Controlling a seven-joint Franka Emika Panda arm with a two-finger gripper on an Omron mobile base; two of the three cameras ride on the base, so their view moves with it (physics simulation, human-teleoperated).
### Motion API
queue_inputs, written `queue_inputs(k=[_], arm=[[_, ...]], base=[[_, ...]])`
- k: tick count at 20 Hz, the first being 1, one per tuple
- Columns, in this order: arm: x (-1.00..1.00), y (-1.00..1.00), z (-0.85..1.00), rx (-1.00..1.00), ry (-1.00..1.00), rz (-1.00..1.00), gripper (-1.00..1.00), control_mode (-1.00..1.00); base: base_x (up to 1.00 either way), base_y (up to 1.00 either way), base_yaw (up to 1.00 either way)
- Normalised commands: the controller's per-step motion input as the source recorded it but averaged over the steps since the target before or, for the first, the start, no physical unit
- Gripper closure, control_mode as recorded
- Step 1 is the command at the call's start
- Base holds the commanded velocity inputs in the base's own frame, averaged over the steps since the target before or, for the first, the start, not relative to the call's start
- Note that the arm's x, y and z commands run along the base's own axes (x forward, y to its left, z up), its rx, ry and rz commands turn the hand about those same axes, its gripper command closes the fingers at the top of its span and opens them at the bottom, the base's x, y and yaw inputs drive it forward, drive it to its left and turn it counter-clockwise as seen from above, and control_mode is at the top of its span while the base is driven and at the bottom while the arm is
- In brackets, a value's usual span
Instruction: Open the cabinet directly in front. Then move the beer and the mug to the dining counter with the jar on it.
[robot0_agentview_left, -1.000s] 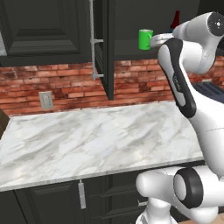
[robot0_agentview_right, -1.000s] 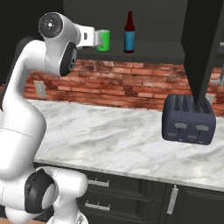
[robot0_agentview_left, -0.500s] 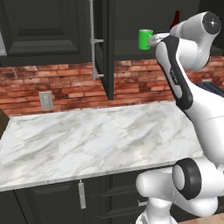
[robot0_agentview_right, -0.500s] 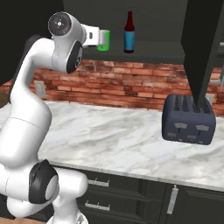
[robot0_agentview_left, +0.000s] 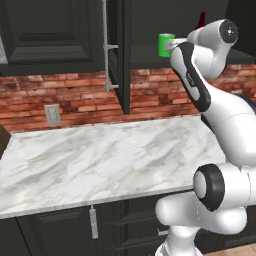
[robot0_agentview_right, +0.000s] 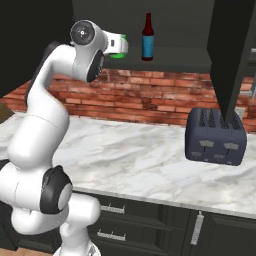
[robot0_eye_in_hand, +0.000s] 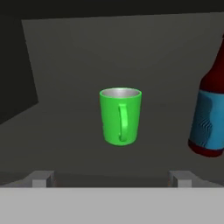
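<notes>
The cabinet (robot0_agentview_left: 120, 55) stands open, its doors swung out toward me. On its dark shelf the green mug (robot0_eye_in_hand: 120, 116) stands upright with its handle facing the hand, and the beer (robot0_eye_in_hand: 212, 113) stands to its right. From the base the mug (robot0_agentview_left: 165, 45) and beer (robot0_agentview_right: 147, 40) sit side by side. My gripper (robot0_eye_in_hand: 110, 178) is open, level with the mug and just short of it, with nothing between its fingertips (robot0_eye_in_hand: 41, 178). The hand (robot0_agentview_right: 116, 45) partly covers the mug in the right base view. The dining counter and the jar are out of view.
A marble worktop (robot0_agentview_left: 100, 160) runs below the cabinet, backed by a brick wall with an outlet (robot0_agentview_left: 52, 114). A dark toaster (robot0_agentview_right: 215, 136) stands on it at the right. The open right door (robot0_agentview_right: 232, 55) hangs above the toaster.
The hand has moved a little closer to the mug, and the arm's upper joint has shifted with it. The mug and the beer have stayed in place.
</notes>
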Motion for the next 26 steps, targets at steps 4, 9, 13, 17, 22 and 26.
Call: queue_inputs(k=[4, 9, 13, 17, 22, 26], arm=[[0.62, -0.16, 0.0, 0.04, 0.0, 0.0, -1.0, -1.0], [0.42, -0.01, 0.0, 0.0, 0.0, 0.0, -1.0, -1.0], [0.25, 0.0, -0.01, 0.0, 0.0, 0.0, -1.0, -1.0], [0.25, 0.0, -0.06, 0.0, 0.0, 0.0, -1.0, -1.0], [0.29, 0.0, -0.09, 0.0, 0.0, 0.0, -1.0, -1.0], [0.34, 0.0, -0.05, 0.0, 0.0, 0.0, -1.0, -1.0]], base=[[0.0, 0.0, 0.0], [0.0, 0.0, 0.0], [0.0, 0.0, 0.0], [0.0, 0.0, 0.0], [0.0, 0.0, 0.0], [0.0, 0.0, 0.0]])
